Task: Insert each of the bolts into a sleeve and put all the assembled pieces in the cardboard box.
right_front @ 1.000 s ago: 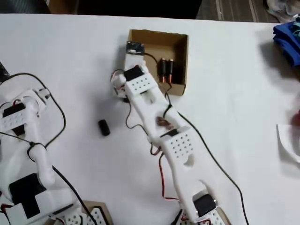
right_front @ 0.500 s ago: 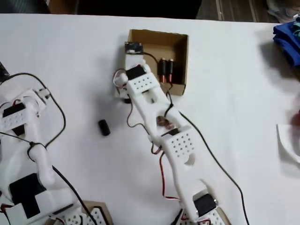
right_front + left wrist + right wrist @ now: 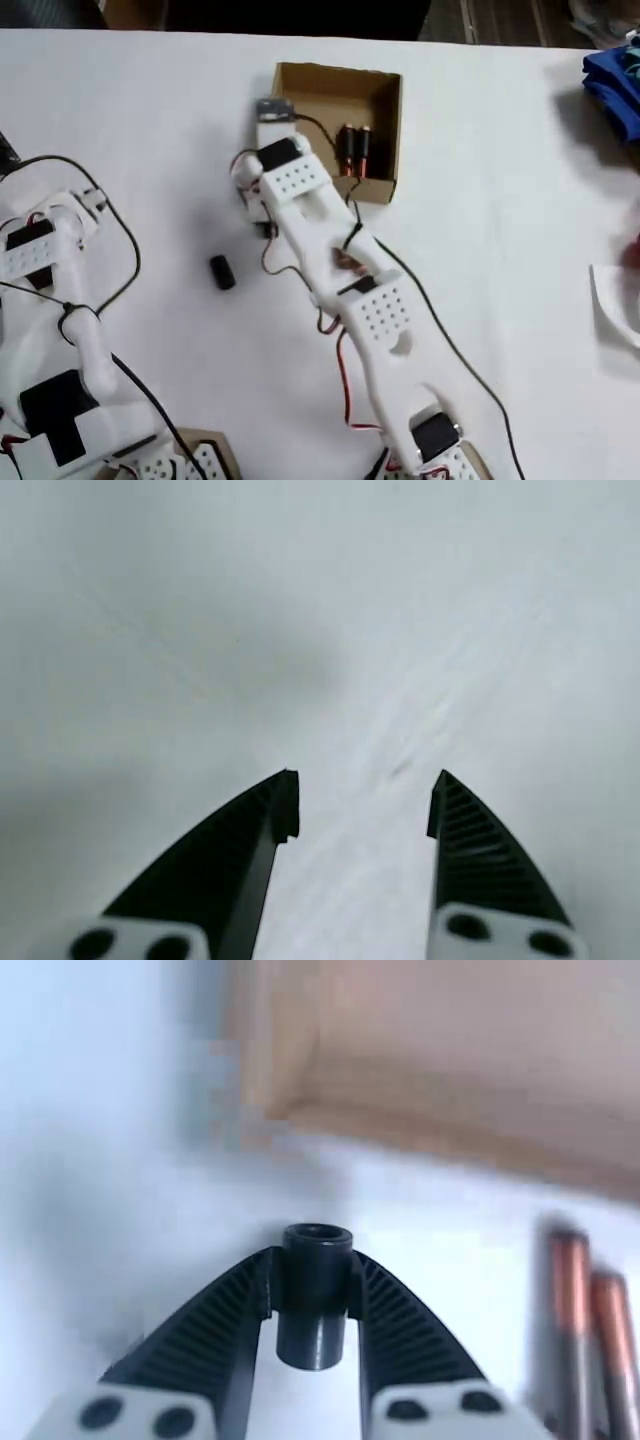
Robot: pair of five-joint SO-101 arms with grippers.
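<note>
My right gripper is shut on an upright black sleeve, its hole facing up. Beyond it stands a wall of the cardboard box, and two copper bolts lie off to one side. In the high view the right arm stretches to the left front corner of the box; its wrist hides the fingers. The two bolts lie on the table in front of the box. Another black sleeve lies on the table left of that arm. My left gripper is open over bare white table.
The left arm sits folded at the table's left edge with black cables around it. A blue cloth lies at the far right, a white object at the right edge. A cardboard piece shows at the front.
The right arm's wrist has swung a little to the left along the box's left front corner, still holding the sleeve. The left arm and the loose sleeve have not moved.
</note>
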